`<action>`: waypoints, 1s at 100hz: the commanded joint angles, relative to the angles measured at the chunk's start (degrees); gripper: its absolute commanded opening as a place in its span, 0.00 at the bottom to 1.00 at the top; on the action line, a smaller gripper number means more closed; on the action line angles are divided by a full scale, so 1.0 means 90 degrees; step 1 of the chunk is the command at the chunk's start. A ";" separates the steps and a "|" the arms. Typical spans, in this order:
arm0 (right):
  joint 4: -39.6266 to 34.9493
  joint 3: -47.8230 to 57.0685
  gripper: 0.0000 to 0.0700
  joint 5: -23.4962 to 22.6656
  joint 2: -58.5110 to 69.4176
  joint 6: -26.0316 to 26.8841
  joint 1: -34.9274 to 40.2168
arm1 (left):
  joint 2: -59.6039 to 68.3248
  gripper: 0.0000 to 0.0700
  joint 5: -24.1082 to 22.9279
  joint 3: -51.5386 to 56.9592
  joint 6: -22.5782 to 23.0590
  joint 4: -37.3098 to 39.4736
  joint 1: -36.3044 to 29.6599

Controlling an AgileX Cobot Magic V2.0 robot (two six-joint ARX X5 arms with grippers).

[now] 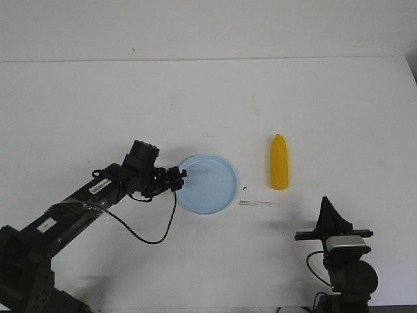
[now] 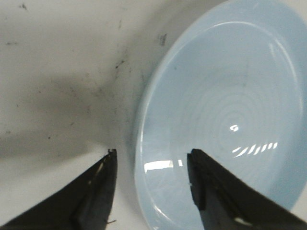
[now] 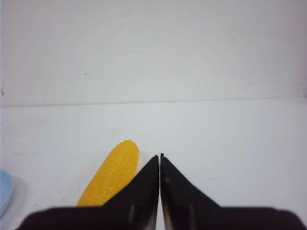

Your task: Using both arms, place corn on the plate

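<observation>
The light blue plate (image 1: 208, 184) lies on the white table near the middle. The yellow corn (image 1: 280, 162) lies on the table to the plate's right, tapered end pointing away from me. My left gripper (image 1: 179, 175) is open at the plate's left rim; in the left wrist view one finger is over the table and the other over the plate (image 2: 230, 110), with the rim between them (image 2: 151, 153). My right gripper (image 1: 327, 205) is shut and empty near the table's front right, short of the corn (image 3: 111, 175), which lies well ahead and to the left of its tips (image 3: 159, 156).
A thin clear strip (image 1: 259, 204) lies on the table in front of the corn, between the plate and the right gripper. The table's far edge runs across the back.
</observation>
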 commanded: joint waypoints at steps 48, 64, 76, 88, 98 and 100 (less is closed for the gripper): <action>0.0068 -0.0007 0.00 -0.0002 0.0007 0.0034 0.0005 | -0.2674 0.22 -0.1205 0.0078 0.2837 0.0546 0.0879; 0.0068 -0.0007 0.00 -0.0002 0.0010 0.0034 0.0005 | -0.3419 0.16 -0.1205 0.0022 0.3366 0.0542 0.1486; 0.0068 -0.0007 0.00 -0.0002 0.0007 0.0034 0.0005 | -0.4068 0.10 -0.1275 -0.0391 0.3594 0.0840 0.1945; 0.0068 -0.0007 0.00 0.0000 0.0010 0.0034 0.0005 | -0.4833 0.10 -0.1547 -0.1144 0.3706 0.1319 0.2322; 0.0068 -0.0007 0.00 -0.0002 0.0007 0.0034 0.0005 | -0.5557 0.00 -0.1542 -0.1858 0.3701 0.1562 0.2555; 0.0068 -0.0007 0.00 -0.0002 0.0007 0.0034 0.0005 | -0.5712 0.00 -0.1542 -0.1999 0.3701 0.1564 0.2594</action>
